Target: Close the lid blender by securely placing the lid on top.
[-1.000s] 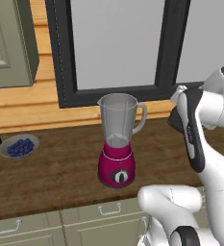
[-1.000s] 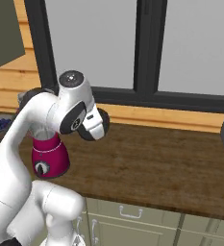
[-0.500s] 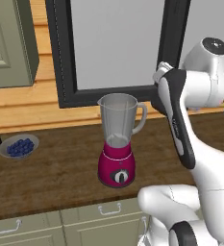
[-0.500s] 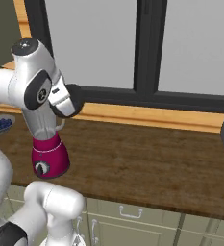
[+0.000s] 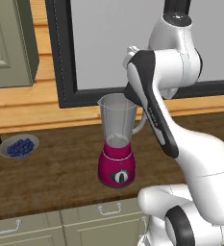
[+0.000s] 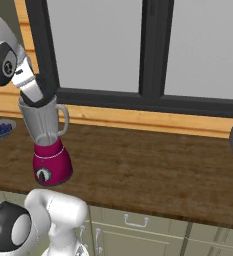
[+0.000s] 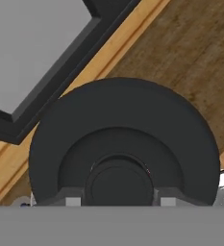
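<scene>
— Wooden countertop [image 6: 153, 170]: where is the blender [image 5: 116, 144] standing?
— By the window, jar uncovered. The arm is bending over its rim, gripper [image 7: 119, 199] pinching the black lid's [image 7: 123, 139] knob.

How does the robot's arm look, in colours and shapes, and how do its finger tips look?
The arm is made of glossy white, rounded segments with dark grey to black joints and end caps. One link carries a long black panel with faint lettering, too small to read. No loose cables show. In the hand view, the gripper has two small, light grey, blocky fingertips.
</scene>
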Tool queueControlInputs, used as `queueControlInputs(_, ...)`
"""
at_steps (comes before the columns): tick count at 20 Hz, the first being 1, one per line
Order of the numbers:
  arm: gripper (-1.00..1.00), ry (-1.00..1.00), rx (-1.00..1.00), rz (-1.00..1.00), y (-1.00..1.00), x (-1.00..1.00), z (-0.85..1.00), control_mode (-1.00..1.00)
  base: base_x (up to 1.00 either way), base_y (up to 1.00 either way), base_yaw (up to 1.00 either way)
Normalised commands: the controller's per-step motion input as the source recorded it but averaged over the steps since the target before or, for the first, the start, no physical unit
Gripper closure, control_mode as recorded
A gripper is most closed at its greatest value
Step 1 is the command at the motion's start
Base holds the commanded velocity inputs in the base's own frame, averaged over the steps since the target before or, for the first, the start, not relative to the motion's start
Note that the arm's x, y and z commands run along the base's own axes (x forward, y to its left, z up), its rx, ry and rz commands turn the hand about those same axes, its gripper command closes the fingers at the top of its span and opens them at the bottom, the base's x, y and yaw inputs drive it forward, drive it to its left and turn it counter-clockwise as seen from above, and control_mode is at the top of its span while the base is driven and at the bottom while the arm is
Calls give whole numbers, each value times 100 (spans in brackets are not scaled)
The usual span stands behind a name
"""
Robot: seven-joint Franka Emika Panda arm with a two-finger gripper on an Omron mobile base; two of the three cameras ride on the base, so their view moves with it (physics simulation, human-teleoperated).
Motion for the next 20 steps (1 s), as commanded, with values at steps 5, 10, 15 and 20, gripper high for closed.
queueControlInputs(5,100,0,3,0,44,10,-10,-100,0,0,0)
queueControlInputs(10,100,4,7,0,8,38,-2,-100,0,0,0)
queueControlInputs(15,100,11,7,-1,10,35,-5,-100,0,0,0)
queueControlInputs(20,100,7,0,-5,28,15,-5,-100,0,0,0)
